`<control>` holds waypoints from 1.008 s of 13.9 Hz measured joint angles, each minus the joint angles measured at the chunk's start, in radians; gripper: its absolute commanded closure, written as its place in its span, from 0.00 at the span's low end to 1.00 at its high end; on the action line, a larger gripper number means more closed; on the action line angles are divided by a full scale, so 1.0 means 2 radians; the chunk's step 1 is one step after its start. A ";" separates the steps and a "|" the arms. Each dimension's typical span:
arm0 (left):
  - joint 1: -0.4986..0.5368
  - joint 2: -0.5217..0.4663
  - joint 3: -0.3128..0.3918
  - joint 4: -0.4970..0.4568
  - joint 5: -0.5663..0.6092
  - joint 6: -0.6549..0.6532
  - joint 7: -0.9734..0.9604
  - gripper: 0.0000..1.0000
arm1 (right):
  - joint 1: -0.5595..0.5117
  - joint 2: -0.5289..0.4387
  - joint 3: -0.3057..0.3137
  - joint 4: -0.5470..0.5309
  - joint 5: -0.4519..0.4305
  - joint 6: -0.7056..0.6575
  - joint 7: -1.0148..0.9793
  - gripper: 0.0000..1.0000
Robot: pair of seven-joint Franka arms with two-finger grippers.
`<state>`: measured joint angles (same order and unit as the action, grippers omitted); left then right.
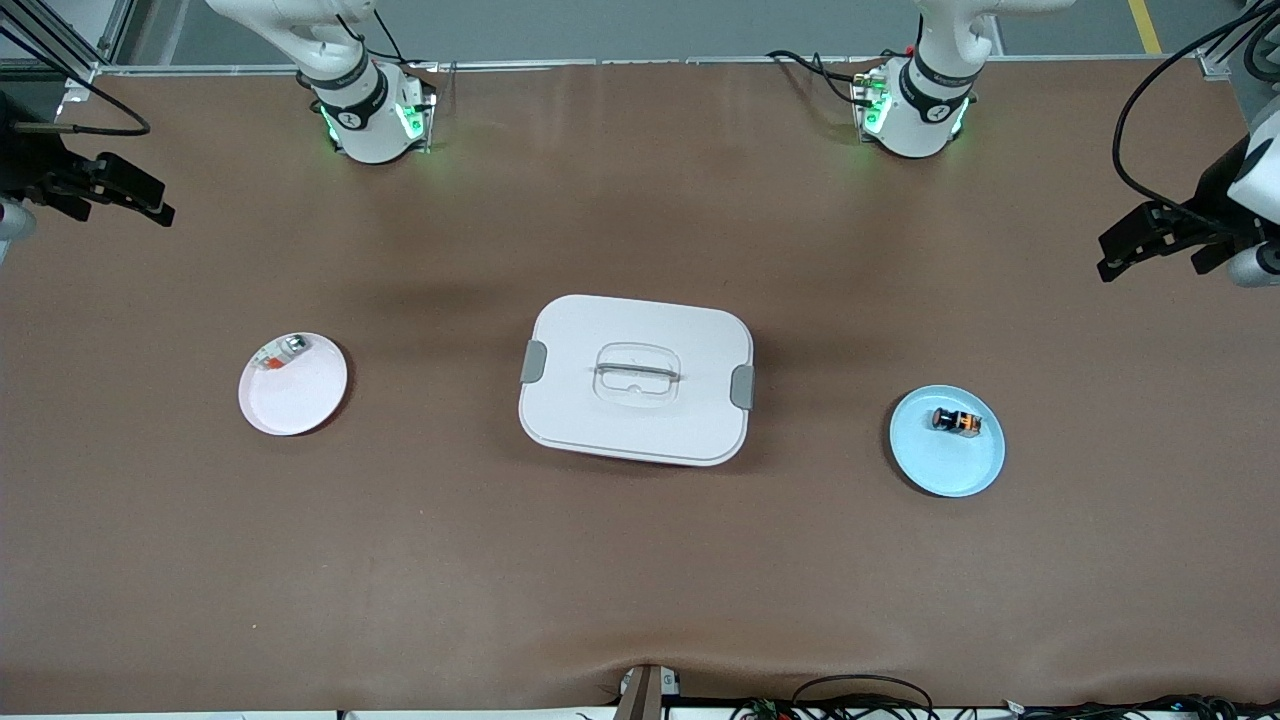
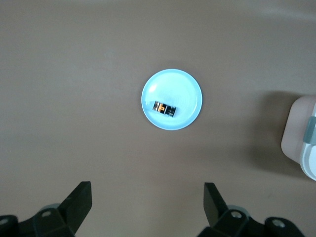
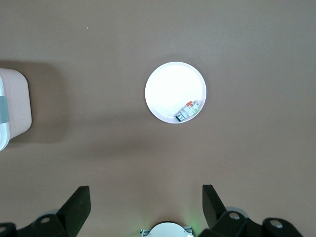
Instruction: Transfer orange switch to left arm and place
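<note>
The orange switch (image 1: 957,421) is tiny, black with an orange band, and lies on a light blue plate (image 1: 940,462) toward the left arm's end of the table. The left wrist view shows the switch (image 2: 165,108) on that plate (image 2: 182,86). The white lidded box (image 1: 636,378) stands in the middle of the table. My left gripper (image 1: 1130,245) is open and empty, high over the table's left-arm end (image 2: 147,201). My right gripper (image 1: 140,198) is open and empty, high over the right-arm end (image 3: 145,203).
A white plate (image 1: 300,400) toward the right arm's end holds a small silver-and-red item (image 1: 283,352), which the right wrist view shows too (image 3: 190,110). The box's edge shows in both wrist views (image 2: 302,136) (image 3: 12,106). Cables lie along the table's near edge.
</note>
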<state>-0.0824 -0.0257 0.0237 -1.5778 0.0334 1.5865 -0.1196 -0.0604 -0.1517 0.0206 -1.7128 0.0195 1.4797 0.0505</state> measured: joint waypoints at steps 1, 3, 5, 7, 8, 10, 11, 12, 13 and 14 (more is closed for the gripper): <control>0.000 0.001 0.000 0.001 -0.003 -0.010 0.001 0.00 | 0.000 0.000 0.000 0.000 0.000 0.001 0.000 0.00; 0.001 0.005 0.000 0.001 -0.007 -0.027 0.014 0.00 | 0.000 -0.001 0.000 0.000 0.000 0.001 0.000 0.00; 0.001 0.007 0.000 0.001 -0.008 -0.030 0.027 0.00 | 0.000 -0.004 0.000 -0.005 0.000 0.005 0.000 0.00; 0.001 0.007 0.000 0.001 -0.009 -0.030 0.028 0.00 | 0.000 -0.011 0.000 -0.016 0.000 0.012 0.000 0.00; 0.001 0.007 0.000 0.001 -0.010 -0.030 0.028 0.00 | 0.000 -0.014 0.000 -0.019 0.000 0.014 0.000 0.00; 0.001 0.008 0.000 0.001 -0.010 -0.030 0.028 0.00 | 0.000 -0.017 -0.001 -0.022 0.000 0.014 0.000 0.00; 0.001 0.008 0.000 0.001 -0.010 -0.031 0.028 0.00 | 0.000 -0.017 -0.001 -0.023 0.000 0.015 0.000 0.00; 0.002 0.009 0.000 0.001 -0.010 -0.031 0.028 0.00 | 0.000 -0.017 -0.001 -0.024 0.000 0.016 0.000 0.00; 0.003 0.010 0.000 0.001 -0.010 -0.031 0.028 0.00 | 0.000 -0.017 -0.001 -0.024 0.000 0.017 0.000 0.00; 0.003 0.010 0.000 0.001 -0.010 -0.031 0.028 0.00 | 0.000 -0.017 -0.001 -0.025 0.000 0.017 0.000 0.00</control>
<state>-0.0769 -0.0054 0.0235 -1.5768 0.0139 1.5255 -0.0637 -0.0606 -0.1866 0.0192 -1.7623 0.0195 1.5135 0.0504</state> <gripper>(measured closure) 0.000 0.000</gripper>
